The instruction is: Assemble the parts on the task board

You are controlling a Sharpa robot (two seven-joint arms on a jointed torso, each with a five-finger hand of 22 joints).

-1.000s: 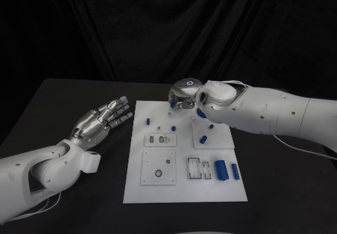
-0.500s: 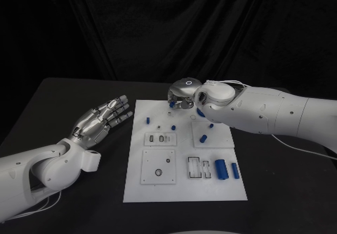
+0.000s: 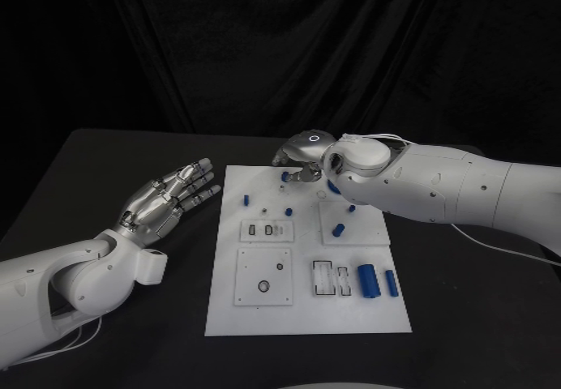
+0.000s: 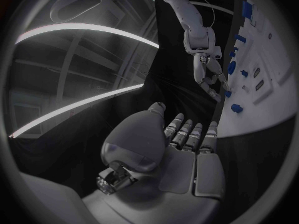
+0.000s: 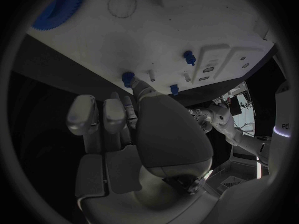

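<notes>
Black table (image 3: pixel 140 154) is carrying the task board (image 3: pixel 306 312); right hand (image 3: pixel 301 159) is opening slightly at its far edge, one fingertip near a blue peg (image 5: pixel 127 77), grasp unclear; left hand (image 3: pixel 172 198) is staying idle, fingers apart.

A robotics lab or demo stage: a black table (image 3: pixel 105 170) stood before black drapes (image 3: pixel 234 73), with ceiling light strips (image 4: pixel 81 32) overhead.

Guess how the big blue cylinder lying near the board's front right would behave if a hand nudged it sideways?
The blue cylinder lies on its side on the flat task board, so it would probably roll rather than slide. It looks rigid and smooth, so likely slippery in a pinch. The smaller blue piece beside it might get knocked.
</notes>
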